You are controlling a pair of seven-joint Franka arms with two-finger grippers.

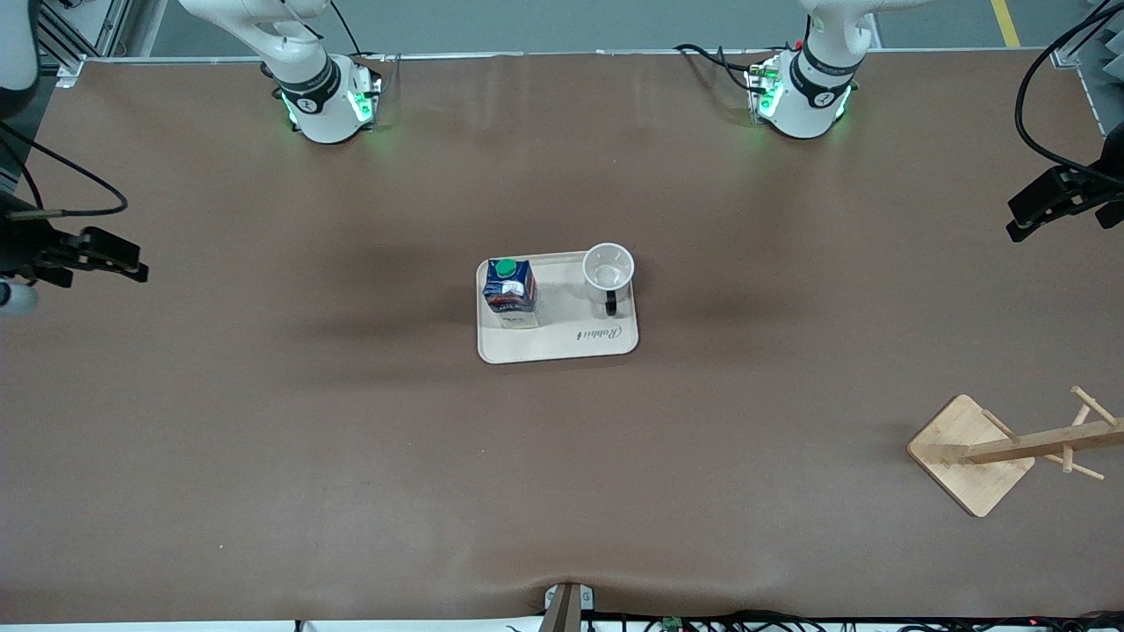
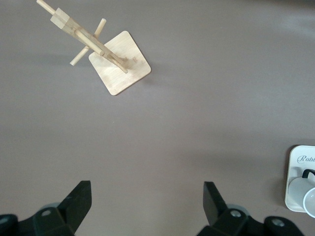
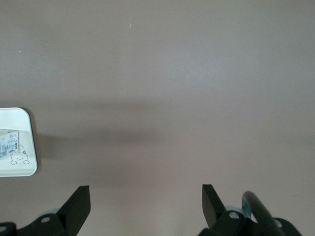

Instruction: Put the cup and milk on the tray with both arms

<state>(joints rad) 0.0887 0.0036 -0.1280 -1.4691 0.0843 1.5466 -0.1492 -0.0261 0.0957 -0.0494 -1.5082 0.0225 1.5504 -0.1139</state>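
I count one tray [image 1: 557, 345] on my table [image 1: 263, 421], and on it one milk [image 1: 511, 294] carton and one cup [image 1: 608, 268]. I see one wooden rack [image 1: 1010, 448] too, with its single square base. I have two arms to work with, so two grippers: the left gripper [image 1: 1045, 206] and the right gripper [image 1: 101, 257], each with two fingers spread apart. That makes four loose items in all.
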